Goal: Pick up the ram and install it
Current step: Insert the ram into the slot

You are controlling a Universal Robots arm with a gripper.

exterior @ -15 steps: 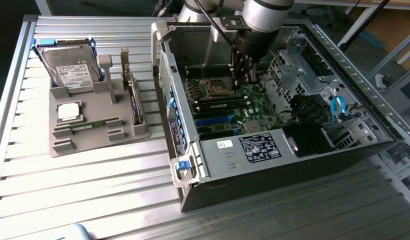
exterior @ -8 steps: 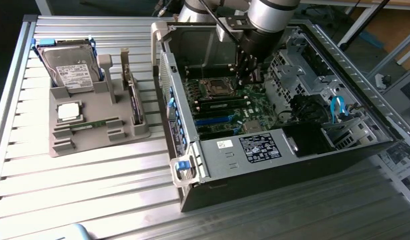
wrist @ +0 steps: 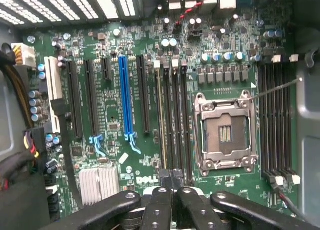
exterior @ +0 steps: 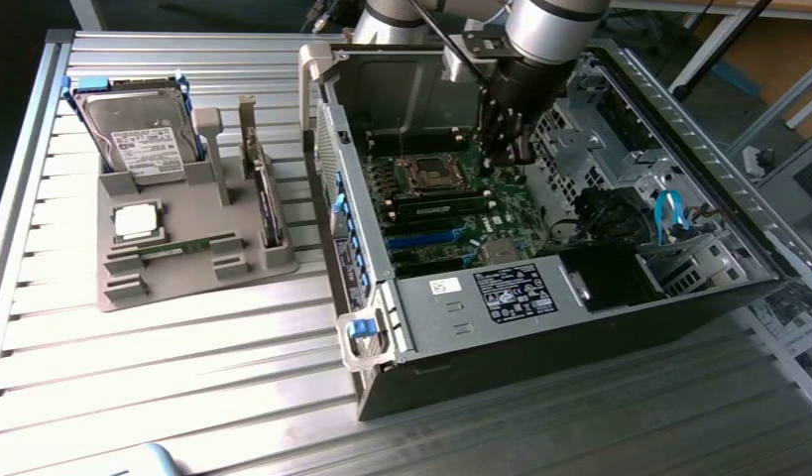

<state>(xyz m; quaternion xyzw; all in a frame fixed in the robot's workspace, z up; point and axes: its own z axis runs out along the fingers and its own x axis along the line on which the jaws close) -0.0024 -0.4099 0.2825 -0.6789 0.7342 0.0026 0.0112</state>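
Two closed fingers (wrist: 171, 190) hover above motherboard (wrist: 150, 115) slots beside processor socket (wrist: 225, 135).

Gripper (wrist: 171, 182) base cut by wrist view edge; arm (exterior: 538, 25) cropped at exterior top; label (exterior: 516, 295) text unreadable.

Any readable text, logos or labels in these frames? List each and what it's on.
"DELL": white lettering on the motherboard, just above the gripper.
Hard drive white label: print too small to read.
Black label on the power supply inside the computer case: white print and symbols, unreadable.
Small white sticker beside it: unreadable.
Other motherboard markings: too small to read.
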